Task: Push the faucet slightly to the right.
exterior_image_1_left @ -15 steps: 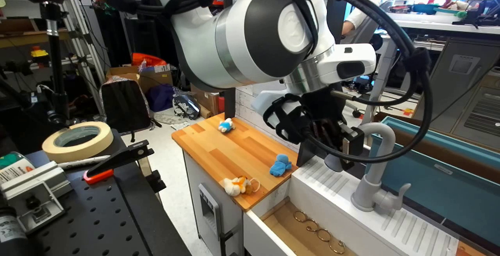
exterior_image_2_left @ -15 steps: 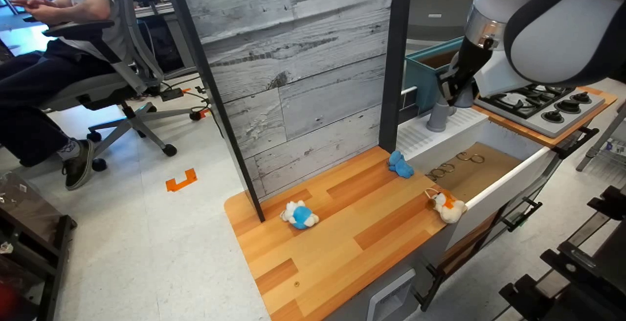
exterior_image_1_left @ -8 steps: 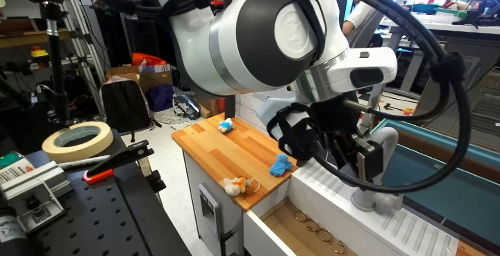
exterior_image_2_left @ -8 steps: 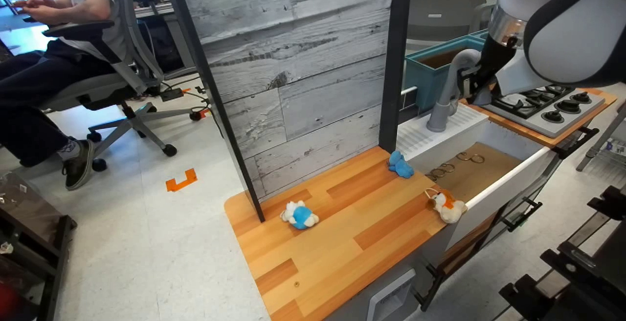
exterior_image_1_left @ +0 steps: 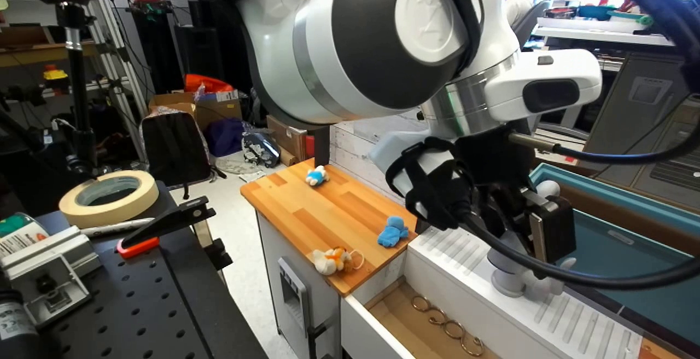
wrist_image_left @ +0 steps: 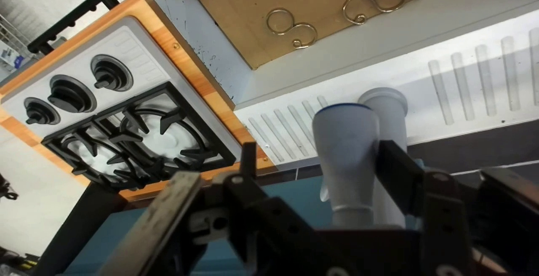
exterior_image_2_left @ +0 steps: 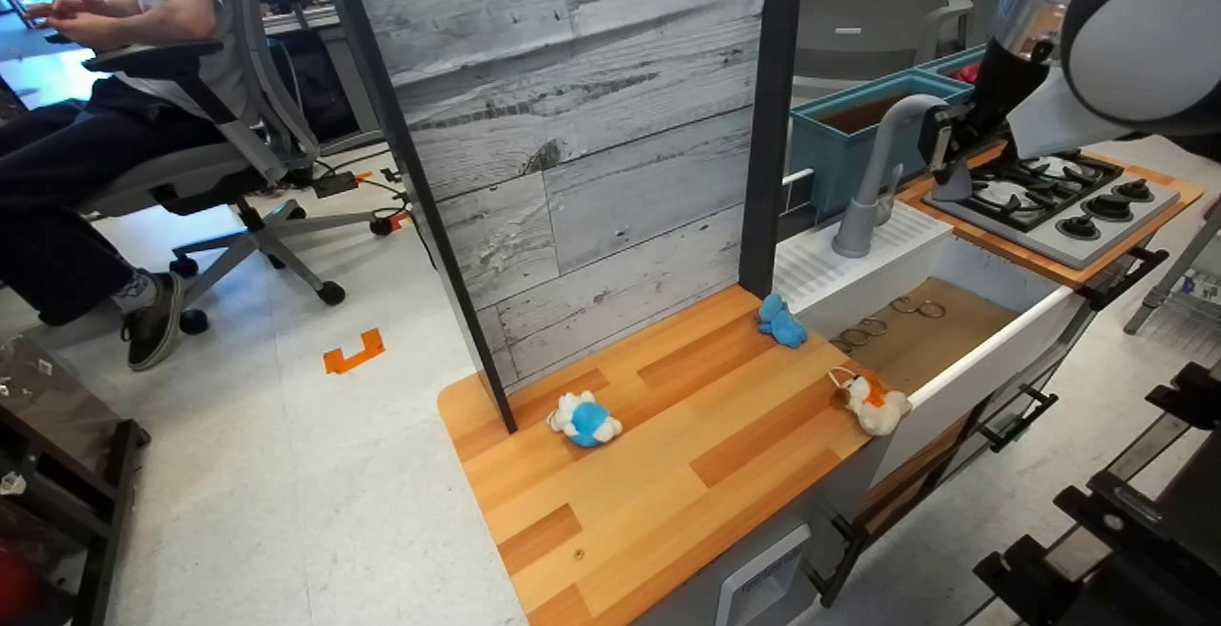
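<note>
The light grey faucet (exterior_image_2_left: 870, 192) rises from the white ridged sink ledge, its gooseneck spout reaching toward the stove side. In an exterior view my arm and cable cover much of it, though its base (exterior_image_1_left: 508, 281) shows. From the wrist, the spout's flared head (wrist_image_left: 347, 154) fills the space between the spread fingers of my gripper (wrist_image_left: 318, 149). The right-hand finger (wrist_image_left: 400, 175) lies at the head's side, seemingly against it; actual contact is hard to tell. A gap separates the left-hand finger (wrist_image_left: 248, 158) from the head. My gripper is open.
Past the spout sits a stove (exterior_image_2_left: 1059, 197) with black grates. Below is the open sink basin (exterior_image_2_left: 963, 330) holding metal rings. A teal bin (exterior_image_2_left: 820, 163) stands behind the faucet. Plush toys, including a blue one (exterior_image_2_left: 782, 323), lie on the wooden counter (exterior_image_2_left: 668, 454) by a grey panel (exterior_image_2_left: 591, 130).
My arm and gripper have moved toward the stove side, rightward in both exterior views. The faucet's spout has swung the same way, while its base has stayed put.
</note>
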You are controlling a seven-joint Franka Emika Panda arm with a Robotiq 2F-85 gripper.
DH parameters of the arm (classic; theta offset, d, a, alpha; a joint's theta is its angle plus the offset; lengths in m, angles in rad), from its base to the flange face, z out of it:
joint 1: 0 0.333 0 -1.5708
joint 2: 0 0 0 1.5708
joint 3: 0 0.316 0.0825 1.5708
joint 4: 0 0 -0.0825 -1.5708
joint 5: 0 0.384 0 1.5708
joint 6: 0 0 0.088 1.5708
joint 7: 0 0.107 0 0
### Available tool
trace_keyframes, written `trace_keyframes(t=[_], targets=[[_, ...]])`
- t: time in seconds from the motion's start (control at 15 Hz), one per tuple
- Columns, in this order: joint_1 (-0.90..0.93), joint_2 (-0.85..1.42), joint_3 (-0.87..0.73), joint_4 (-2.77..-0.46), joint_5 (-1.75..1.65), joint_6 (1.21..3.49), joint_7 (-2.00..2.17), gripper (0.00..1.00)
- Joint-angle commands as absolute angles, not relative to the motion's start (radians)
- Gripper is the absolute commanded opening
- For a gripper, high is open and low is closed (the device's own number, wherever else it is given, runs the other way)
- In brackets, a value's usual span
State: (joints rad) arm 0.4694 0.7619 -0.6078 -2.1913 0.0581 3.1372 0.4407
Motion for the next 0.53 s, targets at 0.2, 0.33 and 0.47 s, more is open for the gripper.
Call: trace_keyframes(t=[0.2,0.33,0.47], targets=[[0.339,0.497,-0.522,-2.332,0.019,3.054,0.220,1.00],[0.288,0.403,-0.472,-2.382,-0.015,2.995,0.147,1.00],[0.252,0.299,-0.432,-2.434,-0.009,2.903,0.053,1.00]])
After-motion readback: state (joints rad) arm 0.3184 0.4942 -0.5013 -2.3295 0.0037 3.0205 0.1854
